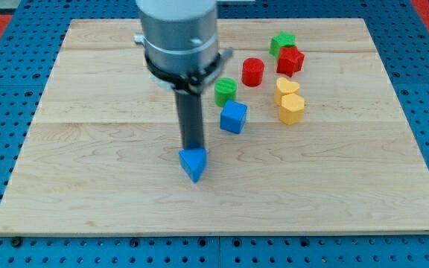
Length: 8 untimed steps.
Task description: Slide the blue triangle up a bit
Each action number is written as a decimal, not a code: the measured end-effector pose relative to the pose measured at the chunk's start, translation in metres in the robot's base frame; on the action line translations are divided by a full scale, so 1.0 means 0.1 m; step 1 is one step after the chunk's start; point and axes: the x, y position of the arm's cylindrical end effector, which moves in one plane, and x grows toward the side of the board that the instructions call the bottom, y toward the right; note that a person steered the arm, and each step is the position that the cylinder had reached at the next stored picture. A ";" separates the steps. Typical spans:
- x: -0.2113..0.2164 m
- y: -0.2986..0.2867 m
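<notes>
Altogether eight blocks lay on the wooden tabletop (88, 186): two blue, two green, two red and two yellow, though the yellows touched so closely that they read almost as one heap. No box, tray or bowl was among them; everything sat straight on the bare wood.

The blue triangle (194, 163) lay alone near the middle, a little toward the view's bottom, well apart from the rest. My tip (193, 147) stood right at its upper edge, seemingly touching it; the arm carried only that dark rod and no gripper, so no jaws could be told of.

The blue cube (234, 117) sat up and to the view's right of the triangle. Just above it was the green cylinder (225, 90), partly behind the arm's housing. The red cylinder (253, 71) stood further right. At the view's top the green star (281, 42) touched the red star (290, 61). Below them the upper yellow block (286, 87) pressed against the lower yellow block (291, 109).
</notes>
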 end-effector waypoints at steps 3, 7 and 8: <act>0.43 -0.51; 0.01 0.15; -0.46 -0.37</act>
